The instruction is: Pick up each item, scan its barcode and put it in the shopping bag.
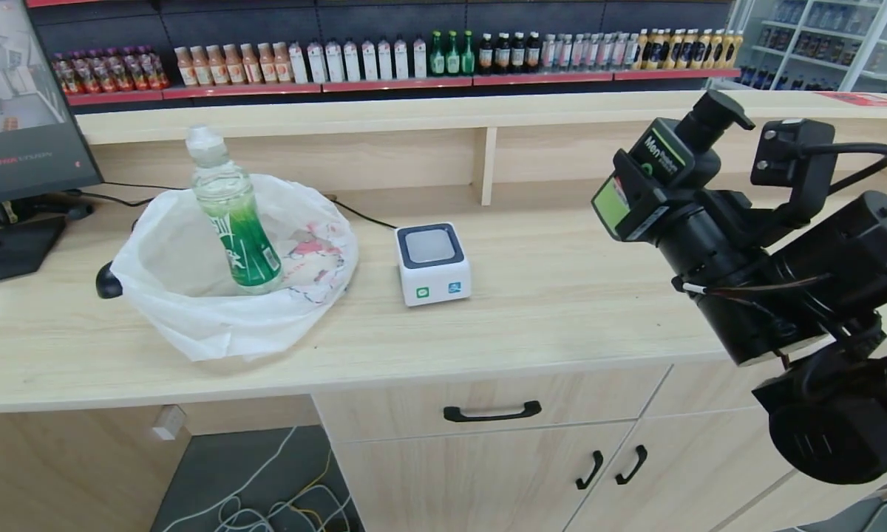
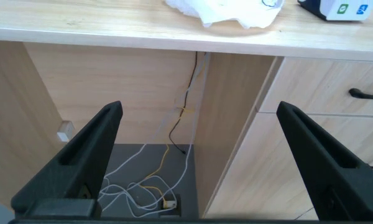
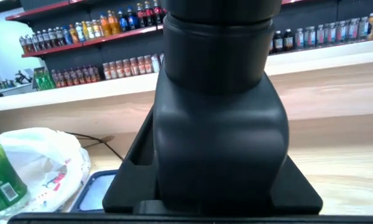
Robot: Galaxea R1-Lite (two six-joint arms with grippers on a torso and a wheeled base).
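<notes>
Black bottle (image 1: 665,159): clamped in right gripper (image 1: 673,214), aloft over worktop's right end. Left gripper (image 2: 199,168): jaws wide apart, empty, below front edge. Advice: carry bottle to scanner (image 1: 433,262) mid-worktop, barcode facing window; then bag (image 1: 192,318), left end.

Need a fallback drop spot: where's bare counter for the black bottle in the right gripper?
Widest bare counter lies right of the scanner, toward the right gripper holding the black bottle. A narrower strip runs along the front edge. Crowded on the left: shopping bag with green bottle, monitor base beside it.
</notes>
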